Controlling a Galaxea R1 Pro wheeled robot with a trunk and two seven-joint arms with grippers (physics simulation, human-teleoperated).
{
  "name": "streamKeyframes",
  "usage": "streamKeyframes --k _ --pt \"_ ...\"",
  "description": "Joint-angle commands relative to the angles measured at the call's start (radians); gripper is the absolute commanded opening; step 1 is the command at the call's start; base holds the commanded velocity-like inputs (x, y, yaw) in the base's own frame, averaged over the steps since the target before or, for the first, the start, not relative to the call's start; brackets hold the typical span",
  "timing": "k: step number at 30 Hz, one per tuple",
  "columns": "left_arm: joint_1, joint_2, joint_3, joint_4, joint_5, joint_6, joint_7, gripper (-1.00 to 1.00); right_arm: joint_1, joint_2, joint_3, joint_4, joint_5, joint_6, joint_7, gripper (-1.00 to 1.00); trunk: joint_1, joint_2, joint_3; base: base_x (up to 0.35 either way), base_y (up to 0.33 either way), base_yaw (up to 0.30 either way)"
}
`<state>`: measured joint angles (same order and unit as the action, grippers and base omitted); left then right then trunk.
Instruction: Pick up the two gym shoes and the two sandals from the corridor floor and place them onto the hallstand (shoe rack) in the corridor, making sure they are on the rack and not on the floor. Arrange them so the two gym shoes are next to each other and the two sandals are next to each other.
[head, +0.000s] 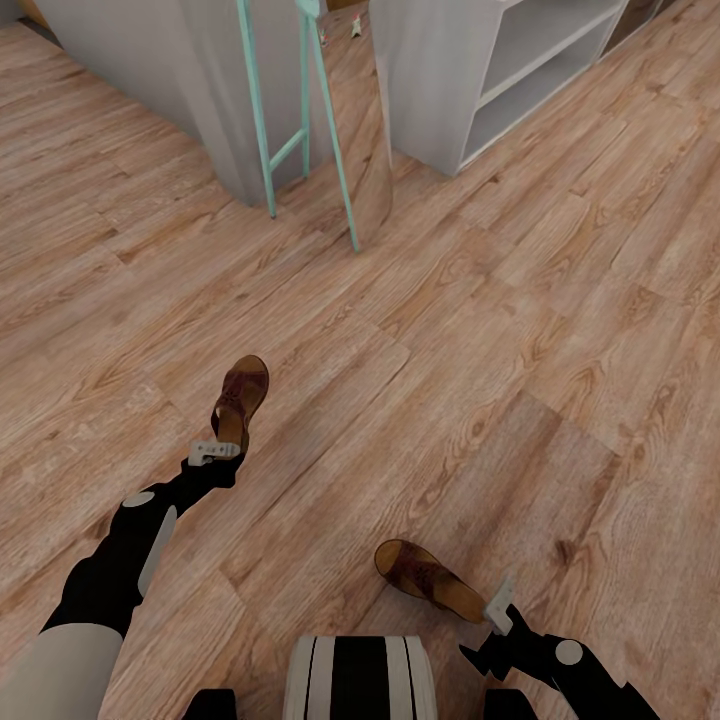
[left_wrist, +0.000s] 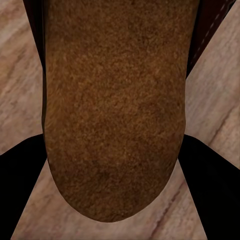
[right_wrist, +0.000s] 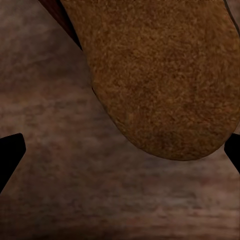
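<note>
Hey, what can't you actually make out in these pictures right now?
- Hallstand: head view's top edge cuts it off.
- Left gripper: grip on its sandal unclear; wrist view sits too close to the footbed.

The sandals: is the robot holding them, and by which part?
Apparently only one: the left pincer is at one sandal's heel, the right pincer open at the other sandal's heel, not holding it. A firm grip cannot be confirmed.

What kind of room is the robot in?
Probably a hallway at home: wood plank floor, a grey shoe rack with open shelves, and two brown sandals by the grippers.
</note>
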<state>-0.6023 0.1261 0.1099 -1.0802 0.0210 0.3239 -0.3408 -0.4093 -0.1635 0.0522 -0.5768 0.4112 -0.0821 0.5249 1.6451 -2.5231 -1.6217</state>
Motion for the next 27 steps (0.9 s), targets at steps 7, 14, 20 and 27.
streamKeyframes --k 7,14,20,27 --pt "0.001 0.0 0.002 0.0 0.002 0.007 -0.005 -1.0 0.0 -0.001 0.002 -0.001 0.011 -0.007 0.0 1.0 0.0 0.0 -0.001 0.0 0.0 0.0" --pt "0.001 0.0 0.002 0.0 0.002 0.005 -0.004 -1.0 0.0 -0.002 0.002 -0.003 0.011 -0.007 0.0 1.0 0.0 0.0 -0.001 0.051 -0.01 0.0" --pt "0.001 0.0 0.002 0.0 0.002 0.004 -0.005 -1.0 0.0 -0.002 0.002 -0.003 0.011 -0.007 0.0 1.0 0.0 0.0 -0.001 0.049 -0.013 0.0" --pt "0.001 0.0 0.003 0.0 0.002 0.006 -0.006 -1.0 0.0 -0.002 0.002 -0.003 0.011 -0.007 0.0 1.0 0.0 0.0 -0.001 0.008 0.0 0.0"
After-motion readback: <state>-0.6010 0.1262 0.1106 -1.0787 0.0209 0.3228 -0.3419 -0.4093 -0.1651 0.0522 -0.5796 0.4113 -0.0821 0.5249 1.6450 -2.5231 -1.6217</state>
